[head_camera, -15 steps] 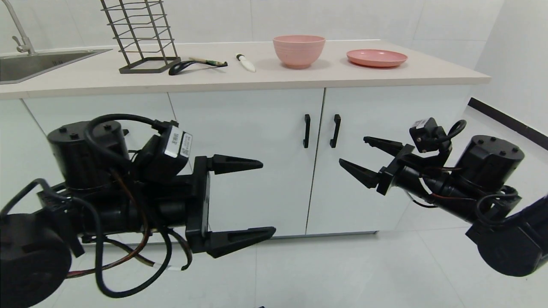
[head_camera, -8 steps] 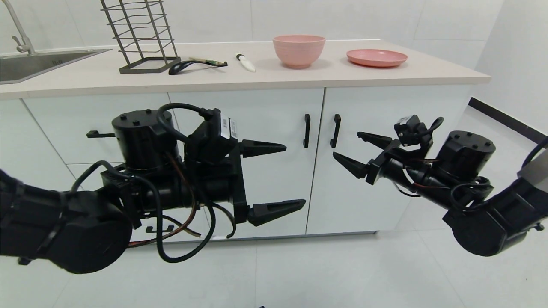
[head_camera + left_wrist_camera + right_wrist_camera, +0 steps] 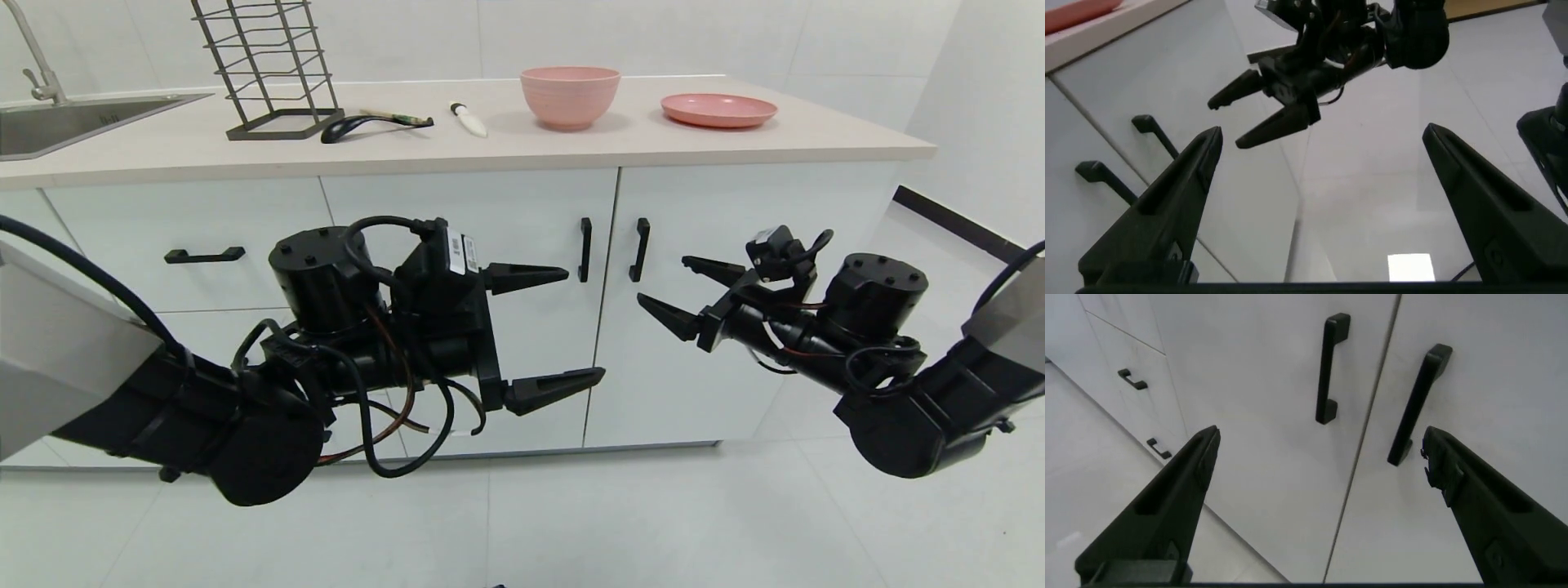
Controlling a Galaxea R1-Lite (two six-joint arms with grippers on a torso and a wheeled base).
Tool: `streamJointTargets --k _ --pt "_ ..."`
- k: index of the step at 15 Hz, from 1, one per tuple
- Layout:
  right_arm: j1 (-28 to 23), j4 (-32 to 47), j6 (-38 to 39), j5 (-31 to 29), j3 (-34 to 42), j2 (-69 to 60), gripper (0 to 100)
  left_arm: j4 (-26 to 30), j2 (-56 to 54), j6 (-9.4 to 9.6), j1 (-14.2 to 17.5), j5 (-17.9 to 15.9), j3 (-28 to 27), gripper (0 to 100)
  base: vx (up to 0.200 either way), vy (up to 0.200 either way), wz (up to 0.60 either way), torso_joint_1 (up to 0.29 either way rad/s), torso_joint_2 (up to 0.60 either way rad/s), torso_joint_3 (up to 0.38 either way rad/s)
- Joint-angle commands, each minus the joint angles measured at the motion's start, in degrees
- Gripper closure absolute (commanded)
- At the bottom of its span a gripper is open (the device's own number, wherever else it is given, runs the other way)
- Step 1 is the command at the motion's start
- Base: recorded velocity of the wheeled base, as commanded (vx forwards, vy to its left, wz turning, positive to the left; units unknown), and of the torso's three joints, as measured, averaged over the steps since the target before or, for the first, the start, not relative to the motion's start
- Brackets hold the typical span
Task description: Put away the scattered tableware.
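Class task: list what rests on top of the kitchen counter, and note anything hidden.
On the counter stand a wire rack, a black spoon, a white utensil, a pink bowl and a pink plate. The bowl's wall hides whatever may lie at its bottom.

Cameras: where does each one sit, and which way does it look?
Head view: on the head, looking forward and down at the counter, with both arms, left gripper and right gripper.
Left wrist view: on the left wrist, facing the right gripper, between its left fingers.
Right wrist view: on the right wrist, facing the cabinet door handles, between its right fingers.
Shared: head and right wrist views show those handles.
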Motion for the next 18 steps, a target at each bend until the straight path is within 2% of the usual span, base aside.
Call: streamJointTargets --k 1,2,3,4,6,7,9,12,13,14,15,16,18 --pt "-0.4 0.0 0.0 0.0 0.1 -0.5 0 -0.5 -0.1 -0.25 0.1 0.3 0.6 0 0.000 0.000 0.00 0.000 0.00 0.000" --pt "-0.4 0.1 -0.4 0.1 -0.5 -0.3 0 -0.6 0.0 -2.36 0.9 1.4 0.7 0 0.000 0.000 0.00 0.000 0.00 0.000" --pt "-0.4 0.1 -0.5 0.1 -0.7 -0.1 0 -0.7 0.2 -3.24 1.3 1.7 0.6 0 0.000 0.000 0.00 0.000 0.00 0.000" --pt "-0.4 0.0 -0.5 0.8 -2.0 0.8 0 0.1 0.7 -3.59 2.3 1.9 -0.2 0 0.000 0.000 0.00 0.000 0.00 0.000" --pt "-0.5 0.0 -0.5 1.2 -4.2 2.8 0 2.7 1.1 -3.32 0.5 1.9 -1.9 0 0.000 0.000 0.00 0.000 0.00 0.000" --pt "-0.5 0.0 -0.5 1.4 -6.4 4.5 0 6.0 1.3 -3.32 -1.3 1.9 -4.6 0 0.000 0.000 0.00 0.000 0.00 0.000" --pt "-0.5 0.0 -0.6 2.4 -9.5 6.9 0 11.1 2.1 -3.41 -2.0 1.9 -9.0 0 0.000 0.000 0.00 0.000 0.00 0.000" --pt "-0.9 -0.1 -1.1 3.8 -11.1 7.8 0 12.3 4.3 -1.92 -0.9 1.8 -14.2 0 0.000 0.000 0.00 0.000 0.00 0.000" --pt "-0.9 -0.1 -1.1 3.8 -11.1 7.8 0 12.3 4.3 -1.92 -0.9 1.8 -14.2 0 0.000 0.000 0.00 0.000 0.00 0.000" --pt "-1.6 -0.1 -1.6 5.3 -12.3 8.5 0 15.0 5.6 -0.51 -1.4 0.1 -17.6 0 0.000 0.000 0.00 0.000 0.00 0.000" --pt "-1.6 -0.1 -1.6 5.4 -12.4 8.7 0 16.3 6.0 -0.42 -1.6 -0.6 -18.6 0 0.000 0.000 0.00 0.000 0.00 0.000" --pt "-1.6 -0.5 -1.6 6.3 -13.6 10.0 0 20.8 7.6 -0.07 -2.0 -1.5 -24.0 0 0.000 0.000 0.00 0.000 0.00 0.000" --pt "-1.6 -0.8 -1.7 7.2 -16.7 12.3 0 24.5 10.7 0.37 -2.0 -1.5 -31.3 0 0.000 0.000 0.00 0.000 0.00 0.000"
